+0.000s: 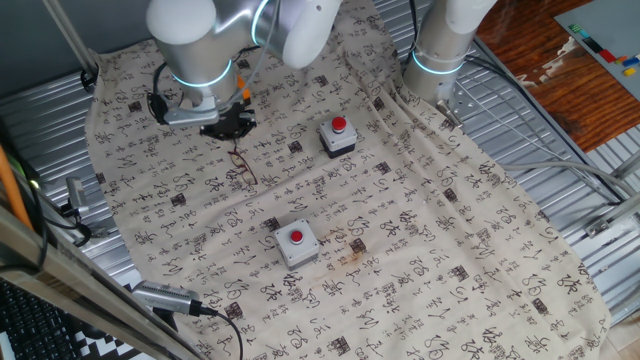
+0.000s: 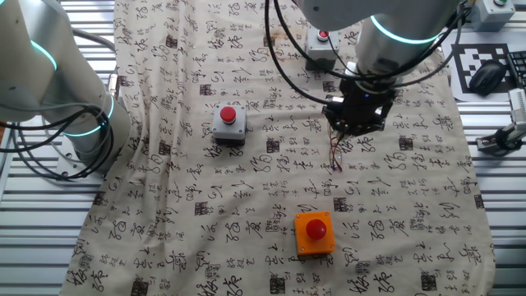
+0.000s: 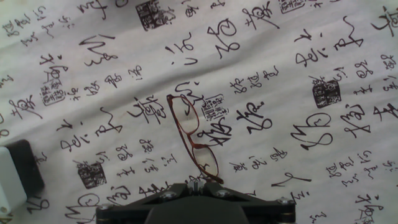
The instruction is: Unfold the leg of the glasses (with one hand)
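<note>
My gripper point(image 1: 228, 126) hangs low over the cloth-covered table point(image 1: 480, 260), just above the glasses point(image 1: 243, 168). In my hand view the gripper's black base point(image 3: 196, 205) fills the bottom edge and the fingertips themselves are pressed together; the two fixed views show only a dark cluster at my wrist.

The glasses point(image 3: 194, 138) lie flat on the cloth point(image 3: 280, 74), their thin reddish-brown frame running diagonally from upper left to lower right, with the lower lens closest to my gripper's base. Black printed characters surround them on all sides. From the other fixed view the glasses point(image 2: 336, 152) appear as a thin dark line directly below my gripper point(image 2: 357, 115).

A grey box with a red button point(image 1: 338, 136) sits to one side, well apart from the glasses. A second grey box with a red button point(image 1: 296, 243) lies nearer the table's front edge. An orange box with a red button point(image 2: 315, 233) shows in the other fixed view.
</note>
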